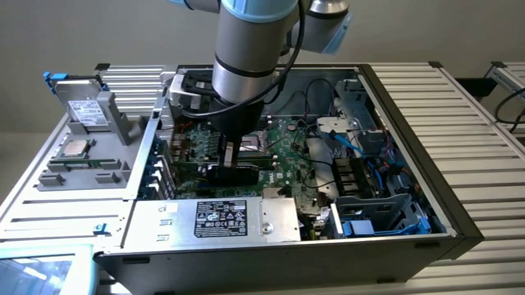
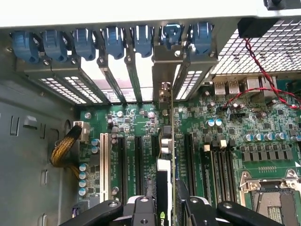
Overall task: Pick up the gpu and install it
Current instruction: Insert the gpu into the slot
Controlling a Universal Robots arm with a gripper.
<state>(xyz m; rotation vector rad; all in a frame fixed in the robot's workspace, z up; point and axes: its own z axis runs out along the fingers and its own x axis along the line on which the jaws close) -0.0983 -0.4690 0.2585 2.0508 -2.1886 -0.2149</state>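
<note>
So that its edge seems to meet a motherboard (image 2: 127, 122) slot, the gripper (image 2: 167, 207) pinches the gpu (image 2: 165, 141) upright.

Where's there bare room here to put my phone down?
Bare table slats lie on the exterior view's right of the case, and on the camera's side of the grey fixture. Inside the case is crowded: arm, gpu, cables.
</note>
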